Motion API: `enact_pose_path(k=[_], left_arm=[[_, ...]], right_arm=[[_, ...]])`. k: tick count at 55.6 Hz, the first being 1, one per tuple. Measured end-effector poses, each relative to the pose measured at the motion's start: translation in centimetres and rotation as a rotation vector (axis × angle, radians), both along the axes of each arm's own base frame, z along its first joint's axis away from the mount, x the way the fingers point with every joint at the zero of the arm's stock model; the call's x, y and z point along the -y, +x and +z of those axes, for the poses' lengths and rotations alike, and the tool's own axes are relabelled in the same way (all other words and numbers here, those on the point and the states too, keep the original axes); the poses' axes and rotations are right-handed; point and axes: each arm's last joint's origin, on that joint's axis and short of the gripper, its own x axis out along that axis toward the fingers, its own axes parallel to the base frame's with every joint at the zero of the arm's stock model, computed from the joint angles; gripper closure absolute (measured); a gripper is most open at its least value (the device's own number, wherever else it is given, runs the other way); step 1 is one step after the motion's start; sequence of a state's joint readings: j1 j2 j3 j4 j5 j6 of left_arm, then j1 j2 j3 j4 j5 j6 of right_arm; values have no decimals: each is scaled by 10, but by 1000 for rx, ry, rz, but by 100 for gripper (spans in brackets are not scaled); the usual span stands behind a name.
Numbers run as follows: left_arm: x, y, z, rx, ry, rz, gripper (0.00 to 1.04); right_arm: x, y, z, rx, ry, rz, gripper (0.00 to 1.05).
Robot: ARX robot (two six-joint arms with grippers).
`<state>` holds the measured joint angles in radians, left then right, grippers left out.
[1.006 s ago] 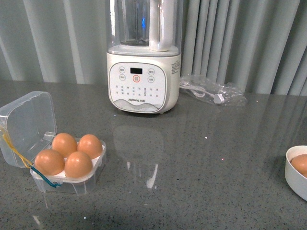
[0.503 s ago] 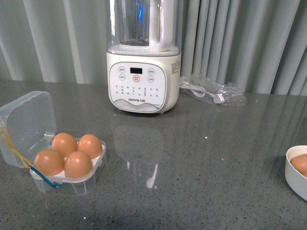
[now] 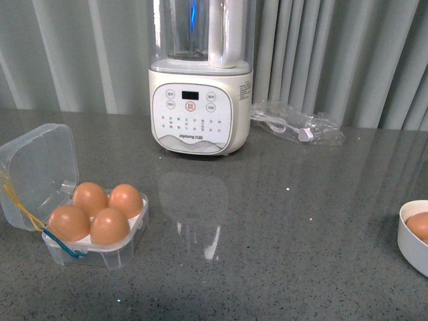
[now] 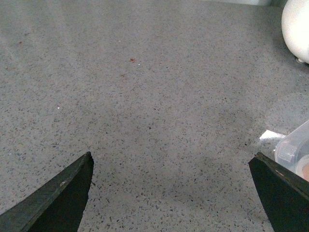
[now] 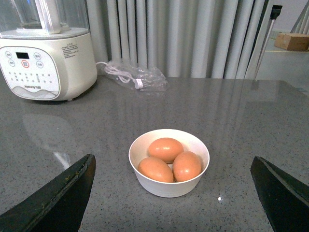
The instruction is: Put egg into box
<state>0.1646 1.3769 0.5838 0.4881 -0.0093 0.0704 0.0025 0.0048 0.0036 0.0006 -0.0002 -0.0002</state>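
The box [image 3: 95, 253] stands open at the front left of the table, its clear lid [image 3: 37, 167] tipped back, with yellow and blue bands on its left side. Several orange-brown eggs fill its white tray, one of them the egg [image 3: 110, 226] at the front. Neither arm shows in the front view. My left gripper [image 4: 171, 157] is open and empty over bare table, with a corner of the box [image 4: 294, 147] beside one finger. My right gripper [image 5: 172, 158] is open and empty, facing a white bowl [image 5: 169, 187] that holds three eggs [image 5: 165, 149].
A white blender [image 3: 200, 100] stands at the back centre, with a clear bag holding a cable [image 3: 297, 124] to its right. The bowl [image 3: 413, 244] sits at the table's right edge in the front view. Grey curtains hang behind.
The front view has shifted slightly, so everything sits a little differently in the picture. Nothing on the table has moved relative to the other things.
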Motion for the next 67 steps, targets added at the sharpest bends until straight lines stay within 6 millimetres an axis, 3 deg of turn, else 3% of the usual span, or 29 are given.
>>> enact_pose_path(k=[17,31,45,58,67], left_arm=[[30,4,-12,-5,49,-63,7],[70,-1,-13,-4,74,-172,7],[111,-16,3,41,66,-319,7],[112,-29,19,69,48,-324,7],[111,-73,66,201,-14,-303,7]], right_arm=[[0,0,0,0,0,0,7],[0,0,0,0,0,0,7],[0,0,0,0,0,0,7],[0,0,0,0,0,0,7],[0,0,0,0,0,0,7]])
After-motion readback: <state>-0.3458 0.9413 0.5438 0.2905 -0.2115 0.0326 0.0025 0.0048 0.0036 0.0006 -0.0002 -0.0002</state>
